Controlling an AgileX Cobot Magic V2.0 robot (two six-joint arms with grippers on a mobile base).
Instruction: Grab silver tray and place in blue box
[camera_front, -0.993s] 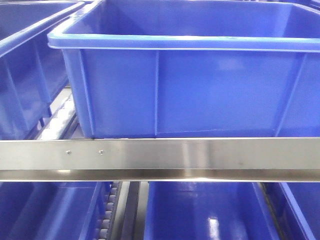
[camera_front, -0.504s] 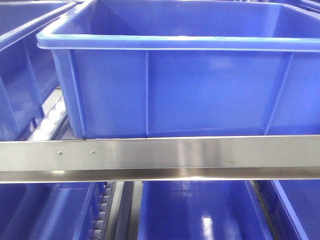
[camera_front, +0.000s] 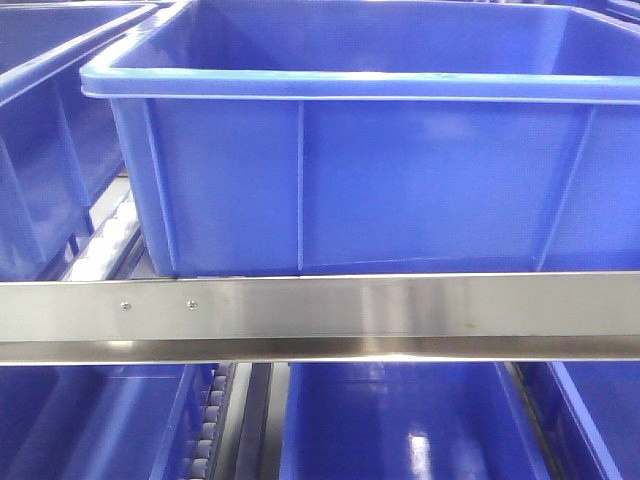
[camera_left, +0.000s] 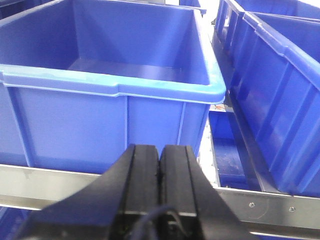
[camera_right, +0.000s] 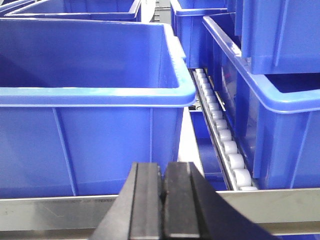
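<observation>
The blue box (camera_front: 400, 180) is a large deep crate with a thick rolled rim, standing on the upper shelf straight ahead. Its inside (camera_left: 125, 65) holds nothing that I can see. My left gripper (camera_left: 160, 148) is shut with nothing between its fingers, just in front of the box's near wall (camera_left: 100, 125). My right gripper (camera_right: 163, 167) is also shut and holds nothing, facing the box's near right corner (camera_right: 170, 135). The silver tray is out of view in every frame. Neither gripper shows in the front view.
A steel shelf rail (camera_front: 320, 310) runs across in front of the box. White conveyor rollers (camera_right: 226, 142) lie to its left. More blue crates stand to the left (camera_front: 45, 150), to the right (camera_left: 280, 90) (camera_right: 272, 125) and on the level below (camera_front: 400, 420).
The front view has shifted slightly: the blue box sits a little further left in the frame than a second ago, then edges back right. My right gripper has moved down and turned slightly.
</observation>
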